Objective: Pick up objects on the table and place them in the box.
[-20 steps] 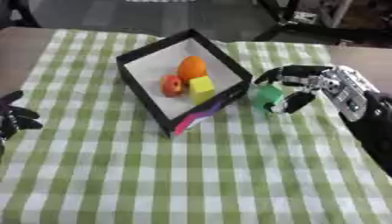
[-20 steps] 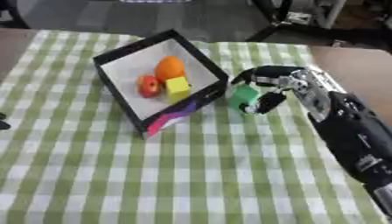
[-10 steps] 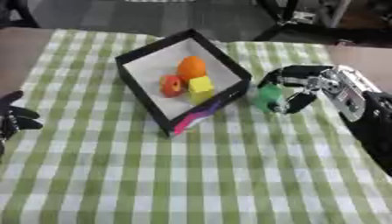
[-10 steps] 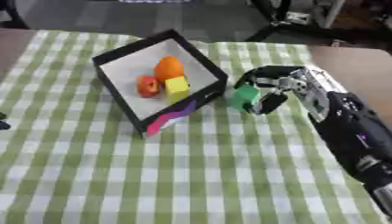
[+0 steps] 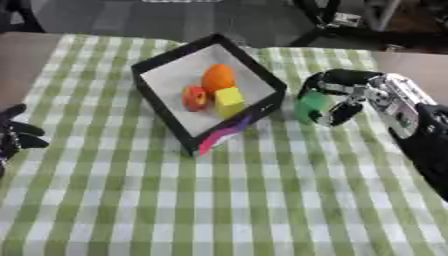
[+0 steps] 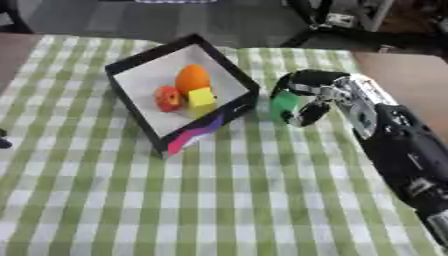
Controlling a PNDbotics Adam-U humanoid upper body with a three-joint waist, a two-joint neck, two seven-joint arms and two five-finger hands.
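A black-walled box with a white floor sits tilted on the green checked cloth. Inside it lie an orange ball, a red piece and a yellow block. Just right of the box's right wall, my right hand is curled round a green block, fingers above it and thumb below. The block hangs close to the cloth, outside the box. My left hand rests at the left edge, fingers spread and holding nothing.
The checked cloth covers the table and stretches wide in front of the box. A bare brown table strip shows at the right. Dark chair legs stand beyond the far edge.
The right hand with the green block has edged slightly away from the box wall. The left hand has stayed still.
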